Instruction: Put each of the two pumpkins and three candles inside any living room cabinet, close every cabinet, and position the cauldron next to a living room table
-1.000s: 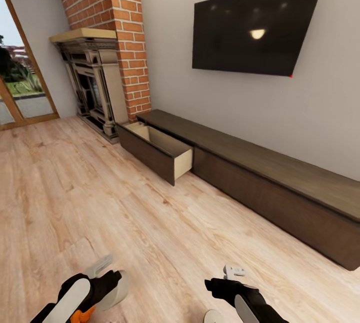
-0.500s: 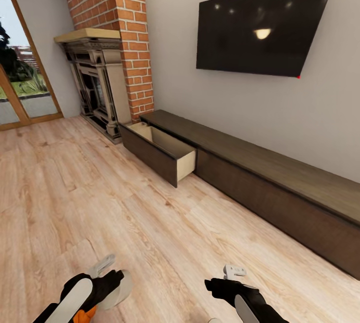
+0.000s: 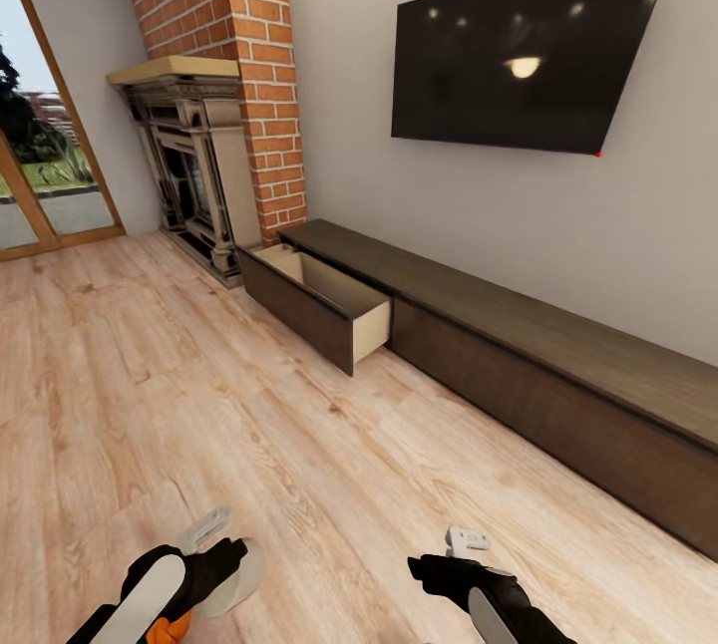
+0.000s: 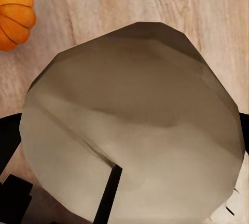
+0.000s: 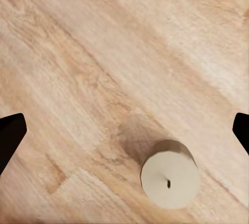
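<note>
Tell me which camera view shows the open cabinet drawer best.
The head view: the drawer juts open from the cabinet beside the fireplace, pale inside visible. The wrist views look at floor, candles and a pumpkin instead.

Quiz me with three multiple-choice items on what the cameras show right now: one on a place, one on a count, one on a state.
1. Where on the cabinet is the open drawer?
A. At the end by the fireplace
B. In the middle
C. At the end farthest from the fireplace

2. How many drawers stand open?
A. None
B. One
C. Three

3. What state is the right gripper in?
A. Shut on a pumpkin
B. Shut on a cauldron
C. Open, with a candle standing on the floor below it

Answers:
1 A: the pulled-out drawer sits right beside the fireplace base.
2 B: a single pale drawer inside shows; the remaining front is flush.
3 C: the fingertips sit far apart at the edges of the right wrist view, and nothing is between them.
</note>
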You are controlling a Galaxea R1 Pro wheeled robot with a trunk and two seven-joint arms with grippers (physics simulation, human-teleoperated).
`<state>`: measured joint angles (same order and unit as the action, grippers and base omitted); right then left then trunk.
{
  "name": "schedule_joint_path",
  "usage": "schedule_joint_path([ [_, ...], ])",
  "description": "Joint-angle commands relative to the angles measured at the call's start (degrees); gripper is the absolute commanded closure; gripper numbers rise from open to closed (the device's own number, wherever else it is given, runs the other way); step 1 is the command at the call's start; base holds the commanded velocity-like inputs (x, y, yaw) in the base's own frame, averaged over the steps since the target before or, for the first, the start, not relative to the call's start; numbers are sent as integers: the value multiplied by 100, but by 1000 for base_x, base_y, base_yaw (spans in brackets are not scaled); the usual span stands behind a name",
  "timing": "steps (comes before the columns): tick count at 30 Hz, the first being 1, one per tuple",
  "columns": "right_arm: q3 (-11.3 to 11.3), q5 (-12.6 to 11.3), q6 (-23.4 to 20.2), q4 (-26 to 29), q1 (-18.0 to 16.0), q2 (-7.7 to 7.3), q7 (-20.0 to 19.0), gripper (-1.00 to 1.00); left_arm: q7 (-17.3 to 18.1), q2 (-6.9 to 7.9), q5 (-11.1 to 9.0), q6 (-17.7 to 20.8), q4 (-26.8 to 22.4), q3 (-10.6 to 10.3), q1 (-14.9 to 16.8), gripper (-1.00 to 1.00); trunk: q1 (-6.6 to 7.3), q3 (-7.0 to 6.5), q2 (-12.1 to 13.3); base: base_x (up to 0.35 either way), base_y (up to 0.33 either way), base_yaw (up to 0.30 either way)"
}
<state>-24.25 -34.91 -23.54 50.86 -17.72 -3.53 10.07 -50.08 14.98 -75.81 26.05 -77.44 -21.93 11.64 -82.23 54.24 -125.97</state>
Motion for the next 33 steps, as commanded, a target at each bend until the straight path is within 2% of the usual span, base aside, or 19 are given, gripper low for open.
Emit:
schedule_joint_path([
  [1,-27,-60,-10,11,-4,-6,57,-100,-28,5,-18,23,-8,-7,5,100,0,5,-3,59,0,0],
  [9,-28,-60,-7,7,-3,-1,57,-100,-6,9,-43,56,-31,60,77,100,0,5,-3,13,0,0],
  [17,-28,-54,31,3,-3,-7,57,-100,-2,8,-92,110,-526,108,126,100,0,5,-3,0,0,0],
  [19,-28,-58,57,3,-4,-7,57,-100,-4,9,-98,116,-591,149,127,100,0,5,-3,0,0,0],
  [20,-24,-60,74,3,-7,-7,57,-100,-10,-5,-116,124,-672,284,128,100,0,5,-3,0,0,0],
  [22,-21,-60,78,-3,-5,-11,57,-100,-10,-63,-119,141,-780,304,128,100,0,5,-3,53,8,0],
  [27,-20,-67,126,-6,-4,-15,57,-100,-16,-93,-118,257,-858,332,125,100,0,5,-3,131,103,0],
  [33,-19,-69,154,-6,-6,-16,57,-100,-19,-101,-118,276,-868,338,125,100,0,5,-3,-71,167,0],
])
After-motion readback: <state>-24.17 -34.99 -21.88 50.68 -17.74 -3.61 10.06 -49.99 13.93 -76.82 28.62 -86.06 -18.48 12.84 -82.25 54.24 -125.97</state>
